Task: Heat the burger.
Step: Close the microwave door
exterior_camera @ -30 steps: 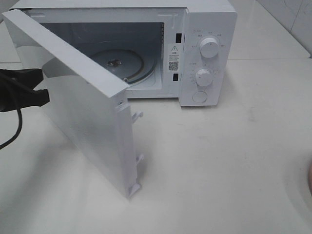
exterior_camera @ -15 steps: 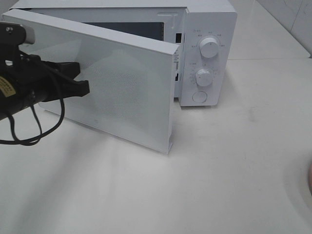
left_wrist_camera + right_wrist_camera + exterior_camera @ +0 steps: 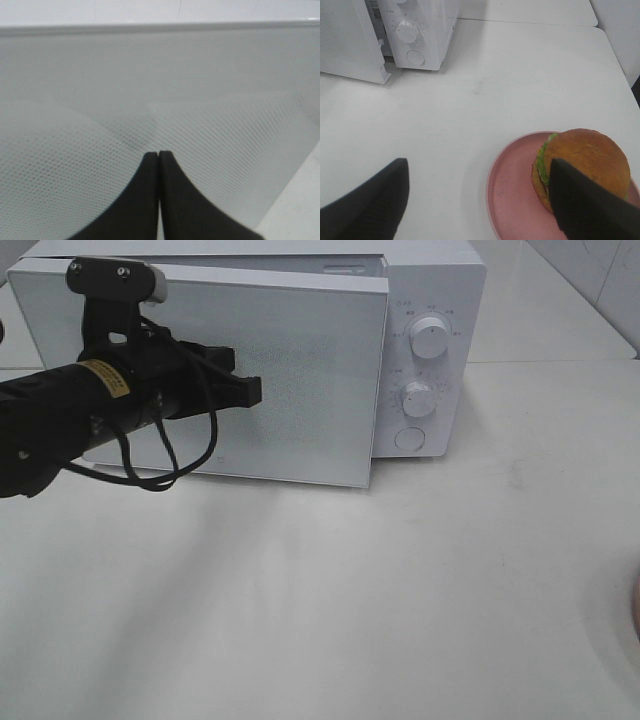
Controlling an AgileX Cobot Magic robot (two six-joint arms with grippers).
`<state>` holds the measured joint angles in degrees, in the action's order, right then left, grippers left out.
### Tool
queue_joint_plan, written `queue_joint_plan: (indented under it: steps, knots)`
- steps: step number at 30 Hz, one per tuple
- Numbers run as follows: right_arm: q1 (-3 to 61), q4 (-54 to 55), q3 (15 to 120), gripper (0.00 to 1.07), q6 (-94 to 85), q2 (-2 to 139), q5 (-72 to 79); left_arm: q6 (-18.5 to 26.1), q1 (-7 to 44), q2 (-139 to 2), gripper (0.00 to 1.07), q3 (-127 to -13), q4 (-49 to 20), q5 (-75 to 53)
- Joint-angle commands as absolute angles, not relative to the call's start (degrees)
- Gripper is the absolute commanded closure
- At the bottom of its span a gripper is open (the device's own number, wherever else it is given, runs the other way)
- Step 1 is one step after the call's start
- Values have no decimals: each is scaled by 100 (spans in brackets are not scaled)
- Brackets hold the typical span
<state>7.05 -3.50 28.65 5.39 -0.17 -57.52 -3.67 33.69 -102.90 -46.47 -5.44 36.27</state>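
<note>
The burger (image 3: 582, 167) and most of its pink plate (image 3: 512, 195) are shown only by the right wrist view, where the burger is seen resting on the plate's far side from the microwave (image 3: 415, 30), well apart from it across bare white desk (image 3: 485, 85). In the high exterior view only a sliver of the plate's rim (image 3: 635, 610) is caught at the right edge, and the burger is not seen. The right gripper (image 3: 477, 200) is seen with its fingers (image 3: 372, 205) spread wide and released, one of them overlapping the burger in the picture, nothing held between them. The left gripper (image 3: 250, 390) is shown in the high view against the face of the microwave door (image 3: 300, 370), which is nearly shut, its right edge standing slightly proud of the control panel with its two dials (image 3: 430, 337). In the left wrist view the left fingers (image 3: 150, 165) are seen clenched together, tips at the door's perforated panel (image 3: 225, 145); whether they touch it cannot be told. Open desk is left in front of the microwave and to its right.
</note>
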Motion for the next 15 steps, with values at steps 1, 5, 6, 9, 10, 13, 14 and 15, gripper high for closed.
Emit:
queue_joint_plan:
  steps: [1, 5, 6, 9, 10, 13, 14, 15]
  knots:
    - [665, -332, 2848, 32, 481, -189, -5712, -332, 3501, -10474, 107, -4996, -710, 3398]
    - [665, -332, 2848, 32, 481, -189, -5712, -332, 3570, -10617, 107, -5271, -756, 3340]
    - [665, -332, 2848, 32, 481, -189, -5712, -332, 3570, -10743, 107, -5460, -819, 3312]
    - [665, -332, 2848, 32, 481, -189, -5712, -332, 3570, -10892, 107, -5707, -951, 3157]
    - [665, -332, 2848, 32, 481, -189, -5712, -327, 3570, -10978, 107, -5896, -1054, 3014]
    - [665, -332, 2848, 32, 481, -189, -5712, -315, 3570, -11092, 107, -6182, -1094, 2951]
    - [665, -332, 2848, 32, 481, -189, -5712, -315, 3570, -11092, 107, -6182, -1094, 2951]
    - [665, -332, 2848, 32, 481, -189, -5712, -315, 3570, -11196, 107, -6348, -1094, 2928]
